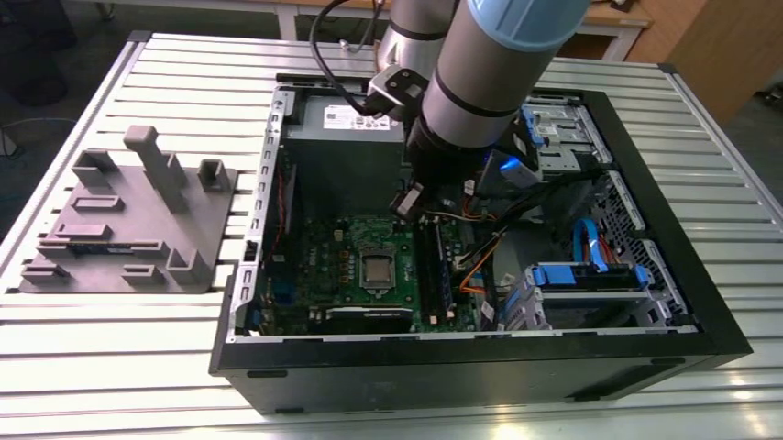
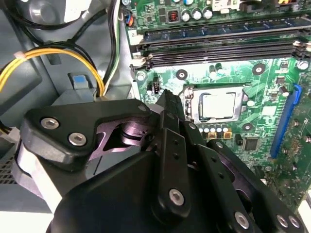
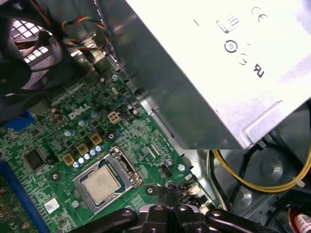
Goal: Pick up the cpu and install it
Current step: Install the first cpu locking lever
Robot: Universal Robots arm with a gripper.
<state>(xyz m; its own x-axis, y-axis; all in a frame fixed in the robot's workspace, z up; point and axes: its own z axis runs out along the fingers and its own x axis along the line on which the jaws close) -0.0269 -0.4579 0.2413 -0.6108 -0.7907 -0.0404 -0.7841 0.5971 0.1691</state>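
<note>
**CPU seated in its socket, gripper closed and empty just above the board**

Nearest the wrist cameras, the gripper (image 2: 167, 104) hung with its black fingers (image 3: 167, 196) drawn together to a narrow tip, nothing between them. In both wrist views that tip sat over bare green motherboard (image 2: 272, 82), just beside the socket frame (image 2: 192, 104) and not touching the chip.

Just beyond the fingertips lay the cpu (image 2: 218, 106) — a flat silvery square with a pale edge, resting level inside the socket's metal frame (the first wrist view showed it the same way (image 3: 101, 187)). Dark memory slots (image 2: 218, 51) ran in parallel rows a little past the socket, and a long blue slot (image 2: 286, 121) lay along the board's other side.

Farther out, yellow cables (image 3: 252, 182) curved past the board's edge, and the grey power supply box (image 3: 218, 63) loomed over the corner of the board in the first wrist view.

In the exterior view the arm (image 1: 490, 73) reached down into the open computer case (image 1: 685, 275), which lay on its side on a slatted metal table (image 1: 147, 367). The cpu (image 1: 377, 267) showed as a small pale square at the board's middle, with the gripper (image 1: 410, 209) above and just beside it. Blue drive brackets (image 1: 588, 275) filled the case toward the exterior view's right — and well apart, at the exterior view's left, a grey moulded fixture (image 1: 128, 220) stood on the table.
</note>
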